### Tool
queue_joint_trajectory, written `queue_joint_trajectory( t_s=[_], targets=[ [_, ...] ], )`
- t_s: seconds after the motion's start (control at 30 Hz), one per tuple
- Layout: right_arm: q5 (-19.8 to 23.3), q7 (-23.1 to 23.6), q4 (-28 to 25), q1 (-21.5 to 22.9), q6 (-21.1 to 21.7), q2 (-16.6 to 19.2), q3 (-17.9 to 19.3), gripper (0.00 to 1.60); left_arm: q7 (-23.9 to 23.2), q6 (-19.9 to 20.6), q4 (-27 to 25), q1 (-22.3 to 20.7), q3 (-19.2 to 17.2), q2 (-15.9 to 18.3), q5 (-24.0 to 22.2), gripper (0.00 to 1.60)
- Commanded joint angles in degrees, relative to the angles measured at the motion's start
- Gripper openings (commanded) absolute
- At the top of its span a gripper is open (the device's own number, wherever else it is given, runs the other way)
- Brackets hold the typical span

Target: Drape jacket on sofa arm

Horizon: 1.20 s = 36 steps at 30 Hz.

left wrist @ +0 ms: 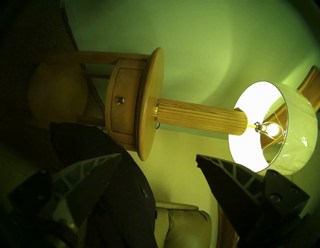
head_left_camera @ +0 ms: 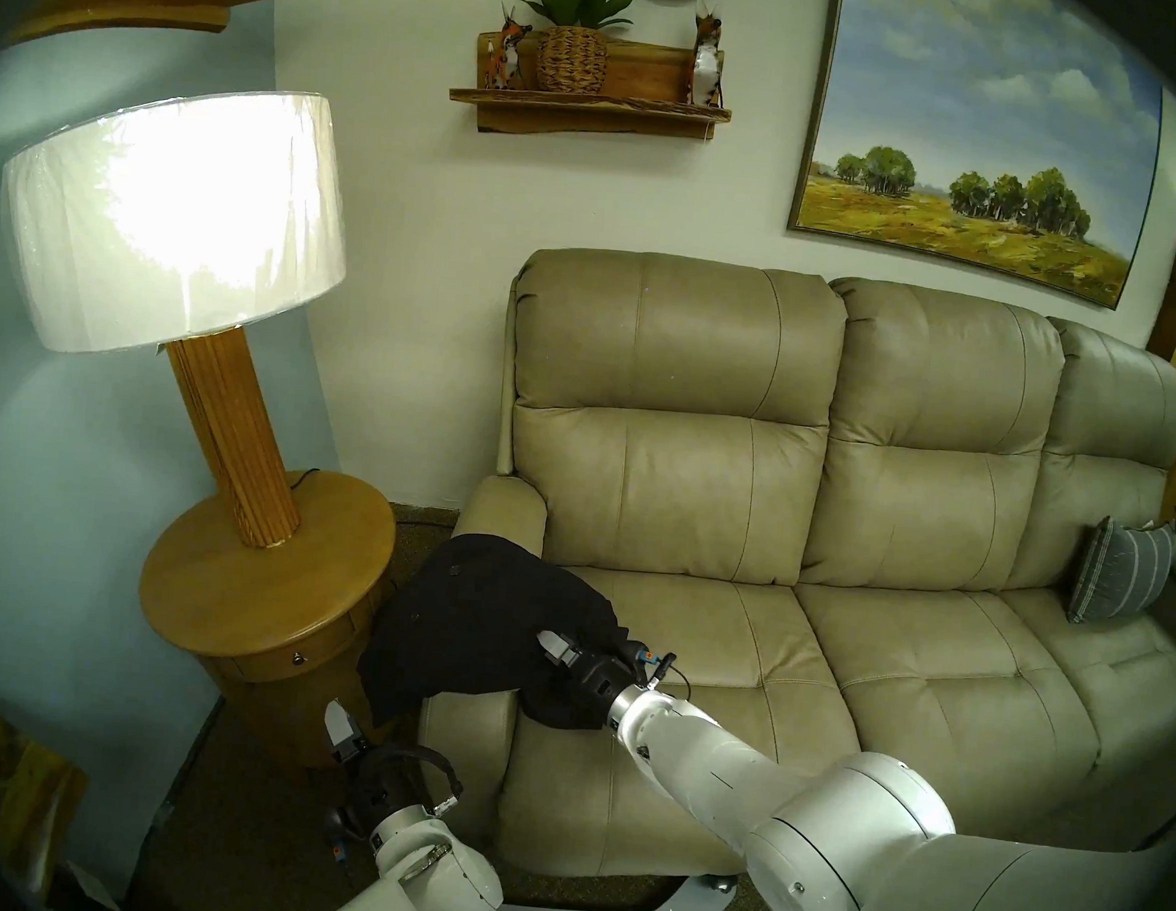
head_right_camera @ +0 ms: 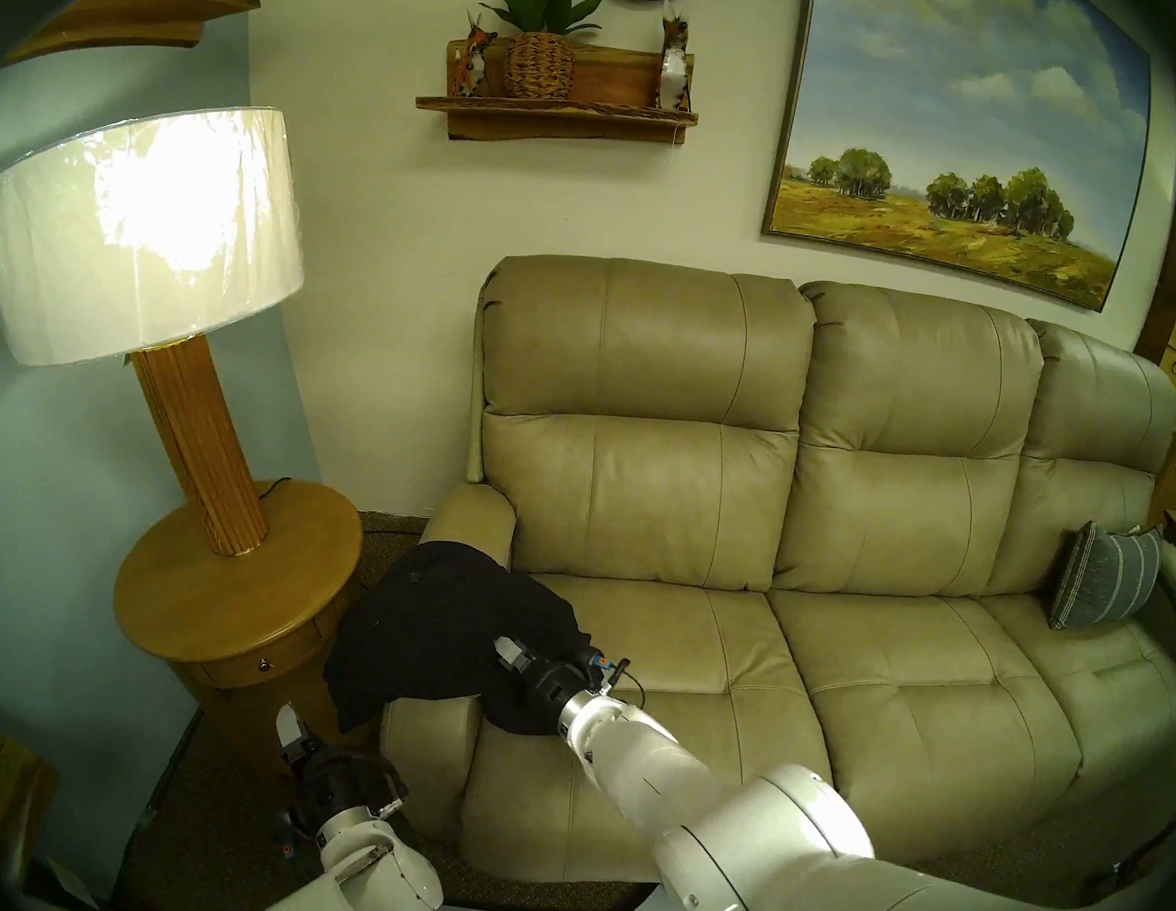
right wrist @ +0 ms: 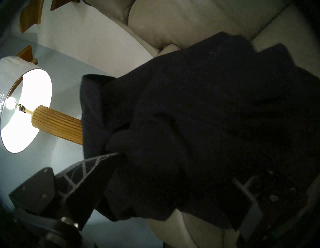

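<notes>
The black jacket (head_left_camera: 490, 618) lies across the beige leather sofa arm (head_left_camera: 502, 508) at the sofa's left end. One side hangs down toward the floor and the other bunches on the seat. My right gripper (head_left_camera: 548, 639) rests on the jacket at the seat side. In the right wrist view (right wrist: 159, 155) its jaws stand wide apart with jacket (right wrist: 207, 121) fabric bunched between them, hiding one fingertip. My left gripper (head_left_camera: 338, 715) is low beside the hanging edge, open and empty. It also shows in the left wrist view (left wrist: 159, 157), next to the jacket (left wrist: 97, 155).
A round wooden side table (head_left_camera: 214, 599) with a lit lamp (head_left_camera: 171, 221) stands close to the sofa arm, leaving a narrow gap, with my left gripper out in front of it. A grey striped pillow (head_left_camera: 1118, 579) sits at the sofa's far right. Shelves and a painting hang on the wall.
</notes>
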Motion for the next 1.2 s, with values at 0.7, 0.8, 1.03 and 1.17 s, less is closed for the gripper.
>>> queue_joint_trajectory(
  t_s=[0.7,0.8,1.03,1.17],
  targets=[
    [2.3,26.5,-3.3,-11.3,10.2,16.9,3.5,1.60,3.2,-2.9,-14.2,6.1,7.3,10.3,2.5,1.60],
    [2.1,28.1,-4.3,-12.3,11.3,17.4,3.3,1.60,3.9,-3.1,-13.8,4.9,8.8,10.7,3.3,1.60],
    [2.1,34.3,-7.1,-13.2,13.1,18.3,2.9,1.60,8.0,-2.6,-11.0,0.6,13.2,10.8,3.7,1.60],
    [1.8,37.3,-8.1,-13.4,13.9,18.6,2.3,1.60,11.2,-1.9,-8.7,-1.8,15.3,10.3,3.5,1.60]
  ],
)
